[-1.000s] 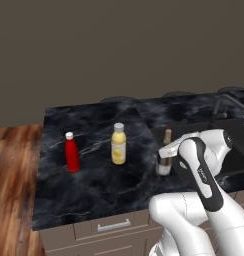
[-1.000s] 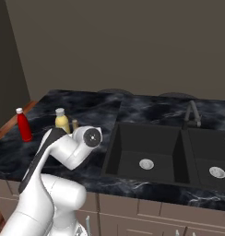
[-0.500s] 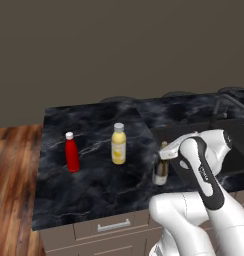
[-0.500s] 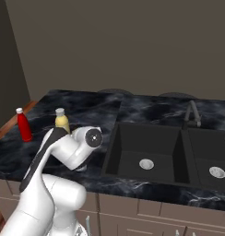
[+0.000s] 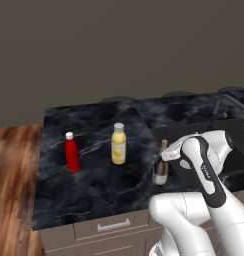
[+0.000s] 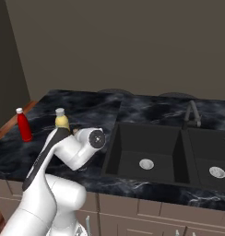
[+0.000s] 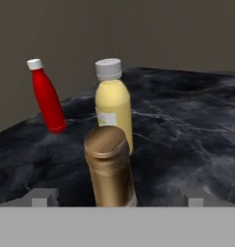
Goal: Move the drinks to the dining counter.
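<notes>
Three drinks stand on a black marble worktop (image 5: 89,190): a red bottle (image 5: 71,152) with a white cap at the left, a yellow juice bottle (image 5: 118,144) in the middle, and a dark wine bottle (image 5: 160,167) at the right, beside the sink. My gripper (image 7: 119,198) is open around the wine bottle's brown top (image 7: 109,164). Its fingertips (image 7: 42,197) stand wide on either side and clear of the glass. Behind the neck, the hand view shows the juice bottle (image 7: 112,108) and the red bottle (image 7: 47,99). The dining counter is this worktop.
A black double sink (image 6: 146,152) with a faucet (image 6: 192,113) lies right of the bottles. A drawer with a handle (image 5: 113,227) sits under the worktop. Wooden floor (image 5: 11,175) lies past its left edge. My own elbow (image 5: 199,165) stands close to the wine bottle.
The wine bottle and my hand have sunk a little lower toward the worktop's front. The red and yellow bottles have not moved.
</notes>
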Controlling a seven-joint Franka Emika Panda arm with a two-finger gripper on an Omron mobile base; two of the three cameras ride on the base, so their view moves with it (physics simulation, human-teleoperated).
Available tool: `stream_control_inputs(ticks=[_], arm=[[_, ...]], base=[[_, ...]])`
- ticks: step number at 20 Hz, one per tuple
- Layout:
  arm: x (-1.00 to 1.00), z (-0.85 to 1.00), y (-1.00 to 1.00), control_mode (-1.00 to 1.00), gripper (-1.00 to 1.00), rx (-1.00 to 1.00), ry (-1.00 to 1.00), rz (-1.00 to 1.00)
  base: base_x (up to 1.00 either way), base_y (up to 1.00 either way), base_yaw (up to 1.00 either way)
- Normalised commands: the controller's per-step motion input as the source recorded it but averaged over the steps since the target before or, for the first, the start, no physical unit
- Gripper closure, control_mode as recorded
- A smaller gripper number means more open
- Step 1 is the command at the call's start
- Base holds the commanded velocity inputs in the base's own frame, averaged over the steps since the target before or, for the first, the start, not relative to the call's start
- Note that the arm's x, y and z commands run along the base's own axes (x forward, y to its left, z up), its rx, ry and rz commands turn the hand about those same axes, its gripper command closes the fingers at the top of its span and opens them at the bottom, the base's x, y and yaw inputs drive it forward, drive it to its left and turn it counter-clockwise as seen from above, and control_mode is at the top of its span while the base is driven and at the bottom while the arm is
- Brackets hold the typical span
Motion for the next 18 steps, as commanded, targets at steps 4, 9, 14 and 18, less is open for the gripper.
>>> stream_control_inputs(ticks=[4,9,14,18], arm=[[0.00,0.09,0.04,-1.00,-1.00,0.00,-0.17,0.00],[-0.28,0.75,0.00,-1.00,-1.00,0.00,-0.19,-0.01],[-0.55,1.00,-0.08,-1.00,-1.00,0.00,0.04,-0.13],[-0.61,1.00,-0.02,-1.00,-1.00,0.00,0.25,-0.15]], base=[[0.00,0.00,0.00],[0.00,0.00,0.00],[0.00,0.00,0.00],[0.00,0.00,0.00]])
